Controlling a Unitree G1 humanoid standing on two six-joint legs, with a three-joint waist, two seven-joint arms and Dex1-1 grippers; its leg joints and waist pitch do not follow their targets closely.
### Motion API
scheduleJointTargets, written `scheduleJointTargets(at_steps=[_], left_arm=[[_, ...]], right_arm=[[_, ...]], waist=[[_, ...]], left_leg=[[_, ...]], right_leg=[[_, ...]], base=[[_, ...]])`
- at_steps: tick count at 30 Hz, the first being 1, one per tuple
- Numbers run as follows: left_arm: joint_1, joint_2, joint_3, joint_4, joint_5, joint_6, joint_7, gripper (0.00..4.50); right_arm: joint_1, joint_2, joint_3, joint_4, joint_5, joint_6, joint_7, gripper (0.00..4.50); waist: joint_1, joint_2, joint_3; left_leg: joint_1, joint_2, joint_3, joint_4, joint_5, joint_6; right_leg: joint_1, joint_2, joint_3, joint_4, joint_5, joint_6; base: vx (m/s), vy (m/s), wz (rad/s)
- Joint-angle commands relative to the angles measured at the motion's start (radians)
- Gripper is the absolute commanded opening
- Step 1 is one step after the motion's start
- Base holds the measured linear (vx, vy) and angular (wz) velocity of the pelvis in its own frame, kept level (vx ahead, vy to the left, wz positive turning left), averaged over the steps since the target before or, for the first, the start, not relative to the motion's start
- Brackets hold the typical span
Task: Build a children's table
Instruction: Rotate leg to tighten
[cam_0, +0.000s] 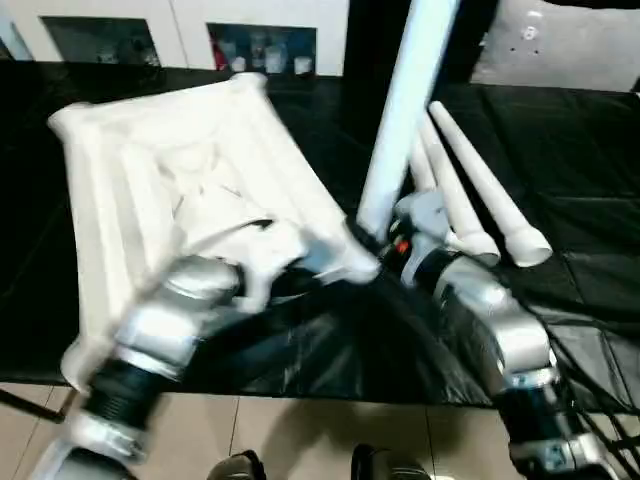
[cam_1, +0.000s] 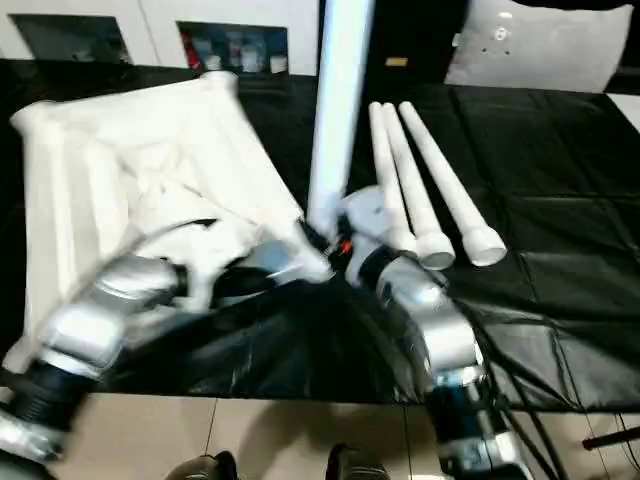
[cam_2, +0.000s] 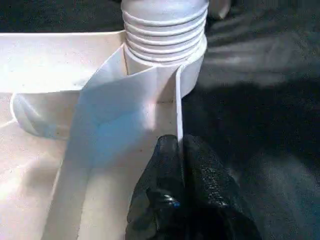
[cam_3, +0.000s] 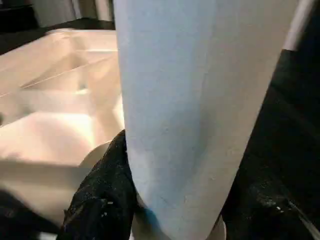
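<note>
leg being seated in corner socket

the white table top (cam_0: 180, 180) is lying ribbed side up on the black table cover (cam_0: 560, 170). its thin rim is pinched by the left gripper (cam_2: 180, 150), jaws nearly together. at the near corner socket (cam_2: 192, 75) an upright leg (cam_0: 400, 120) is clamped low by the right gripper (cam_3: 175, 210). three spare legs (cam_0: 480, 200) are laid at two o'clock. the plastic is judged light, stiff and slippery; a low hold on the leg is advised.
</note>
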Motion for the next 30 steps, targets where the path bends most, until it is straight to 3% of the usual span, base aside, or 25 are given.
scheduleJointTargets(at_steps=[1, 5, 12, 13, 15, 16, 19, 22, 27, 30], left_arm=[[0.001, -0.088, -0.144, -0.113, -0.066, 0.028, -0.035, 0.0], [-0.003, -0.075, -0.157, -0.106, -0.038, 0.031, -0.012, 0.0], [0.004, 0.01, -0.138, -0.106, 0.03, 0.028, -0.014, 0.0], [0.003, 0.014, -0.136, -0.102, 0.028, 0.025, -0.012, 0.0], [-0.005, 0.036, -0.13, -0.077, 0.032, -0.002, -0.003, 0.0], [-0.006, 0.039, -0.128, -0.072, 0.033, -0.006, -0.003, 0.0], [-0.015, 0.047, -0.113, -0.05, 0.031, -0.021, -0.002, 0.0], [-0.031, 0.066, -0.091, -0.013, 0.029, -0.043, -0.001, 0.0], [-0.047, 0.095, -0.074, 0.04, 0.023, -0.079, -0.008, 0.0], [-0.055, 0.114, -0.072, 0.06, 0.023, -0.097, -0.02, 0.0]], right_arm=[[0.028, 0.01, 0.01, 0.163, -0.035, 0.095, -0.051, 1.87], [0.017, 0.006, 0.019, 0.171, -0.034, 0.101, -0.037, 1.87], [-0.011, 0.01, 0.013, 0.213, -0.024, 0.098, -0.003, 1.87], [-0.014, 0.01, 0.011, 0.217, -0.023, 0.096, -0.001, 2.22], [-0.024, 0.008, 0.004, 0.228, -0.019, 0.085, 0.004, 2.22], [-0.025, 0.008, 0.003, 0.229, -0.018, 0.084, 0.006, 2.63], [-0.027, 0.004, 0.002, 0.226, -0.013, 0.079, 0.018, 2.8], [-0.022, -0.005, 0.002, 0.208, -0.009, 0.06, 0.039, 3.07], [0.013, -0.025, -0.003, 0.147, 0.005, 0.044, 0.069, 3.52], [0.035, -0.04, -0.008, 0.106, 0.016, 0.031, 0.091, 3.73]], waist=[[0.006, 0.004, -0.034], [0.008, 0.003, -0.039], [0.0, 0.004, -0.032], [-0.001, 0.004, -0.032], [-0.003, 0.005, -0.034], [-0.003, 0.005, -0.036], [0.002, 0.01, -0.044], [0.009, 0.013, -0.053], [0.02, 0.012, -0.061], [0.026, 0.013, -0.06]], left_leg=[[0.001, 0.058, -0.025, -0.083, -0.355, 0.007], [-0.003, 0.054, -0.021, -0.079, -0.31, 0.029], [0.0, 0.054, -0.028, -0.083, -0.375, 0.011], [0.0, 0.054, -0.028, -0.083, -0.376, 0.011], [0.002, 0.054, -0.028, -0.082, -0.376, 0.012], [0.004, 0.055, -0.026, -0.08, -0.366, 0.012], [0.006, 0.057, -0.021, -0.077, -0.327, 0.016], [0.001, 0.055, -0.014, -0.07, -0.212, 0.037], [0.001, 0.053, -0.01, -0.058, -0.136, 0.07], [0.003, 0.054, -0.009, -0.057, -0.121, 0.087]], right_leg=[[0.025, -0.07, 0.058, -0.088, -0.418, -0.172], [0.033, -0.068, 0.056, -0.086, -0.367, -0.179], [0.027, -0.071, 0.053, -0.095, -0.502, -0.149], [0.027, -0.071, 0.053, -0.097, -0.507, -0.145], [0.024, -0.07, 0.054, -0.096, -0.498, -0.145], [0.024, -0.069, 0.055, -0.095, -0.477, -0.15], [0.026, -0.067, 0.056, -0.088, -0.386, -0.182], [0.04, -0.059, 0.053, -0.064, -0.163, -0.239], [0.052, -0.063, 0.053, -0.049, -0.03, -0.282], [0.053, -0.062, 0.051, -0.048, -0.025, -0.289]], base=[[0.0, 0.0, 0.0], [0.0, 0.0, 0.0], [0.0, 0.0, 0.0], [0.0, 0.0, 0.0], [0.0, 0.0, 0.0], [0.0, 0.0, 0.0], [0.0, 0.0, 0.0], [0.0, 0.0, 0.0], [0.0, 0.0, 0.0], [0.0, 0.0, 0.0]])
